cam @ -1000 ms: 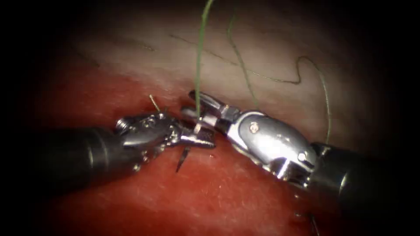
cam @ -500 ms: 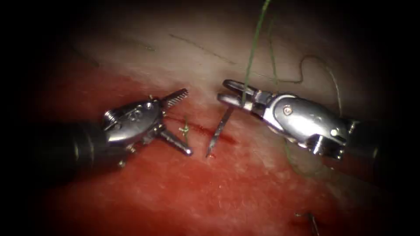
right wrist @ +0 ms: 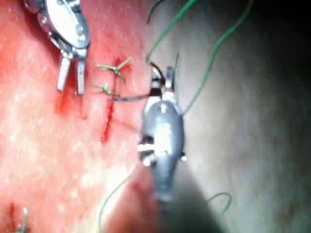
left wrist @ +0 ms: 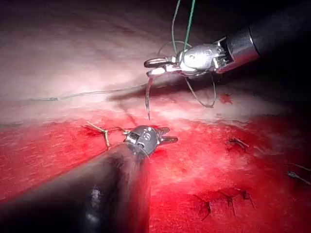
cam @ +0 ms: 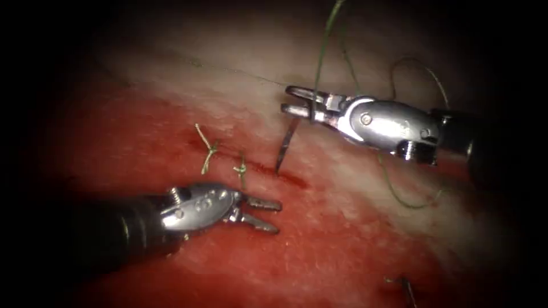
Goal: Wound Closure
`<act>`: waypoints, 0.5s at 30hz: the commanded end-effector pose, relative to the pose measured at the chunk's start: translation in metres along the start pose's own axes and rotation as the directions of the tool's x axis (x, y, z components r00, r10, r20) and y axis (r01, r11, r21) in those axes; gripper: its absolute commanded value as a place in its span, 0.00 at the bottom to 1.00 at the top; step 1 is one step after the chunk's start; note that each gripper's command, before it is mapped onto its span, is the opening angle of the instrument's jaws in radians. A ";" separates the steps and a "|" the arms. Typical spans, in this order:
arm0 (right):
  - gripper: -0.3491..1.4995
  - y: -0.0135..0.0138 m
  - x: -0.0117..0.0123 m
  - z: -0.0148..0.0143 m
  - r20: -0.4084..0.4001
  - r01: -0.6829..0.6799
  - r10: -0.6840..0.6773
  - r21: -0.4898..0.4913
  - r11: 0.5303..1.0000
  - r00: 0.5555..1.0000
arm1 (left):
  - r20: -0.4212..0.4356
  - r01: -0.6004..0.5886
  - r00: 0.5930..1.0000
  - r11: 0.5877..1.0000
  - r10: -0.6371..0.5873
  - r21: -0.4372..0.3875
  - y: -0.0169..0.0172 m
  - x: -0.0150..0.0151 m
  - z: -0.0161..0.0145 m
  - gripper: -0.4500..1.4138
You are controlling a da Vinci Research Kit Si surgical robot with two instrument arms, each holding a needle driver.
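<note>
Withdrawn nearward since the earlier frame, left claw [cam: 264, 214] gapes, grasping nothing. Right claw [cam: 295, 101], lifted farther, is clenched on the needle [cam: 283, 147] near its tail, point hanging by the cut [cam: 285, 177], free of tissue [cam: 342, 251], probably to spare the thread [cam: 321, 57].

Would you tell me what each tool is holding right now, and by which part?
The right tool grips the needle near its thread end, its point down by the cut; the left tool, jaws open, holds nothing.
</note>
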 end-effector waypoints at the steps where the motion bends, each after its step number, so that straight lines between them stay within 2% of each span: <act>1: 0.00 0.0001 -0.0012 0.0009 -0.018 0.018 -0.018 -0.008 1.000 1.000 | 0.007 0.001 1.000 1.000 -0.001 0.013 -0.0007 -0.0008 0.0008 0.19; 7: 0.00 0.0001 -0.0024 0.0010 -0.039 0.051 -0.052 -0.023 0.998 0.998 | 0.048 -0.018 0.999 0.999 0.017 0.036 -0.0025 -0.0032 0.0019 0.19; 15: 0.00 -0.0002 -0.0027 0.0014 -0.048 0.079 -0.081 -0.040 0.996 0.996 | 0.075 0.007 0.997 0.999 -0.010 0.048 -0.0035 -0.0046 0.0029 0.19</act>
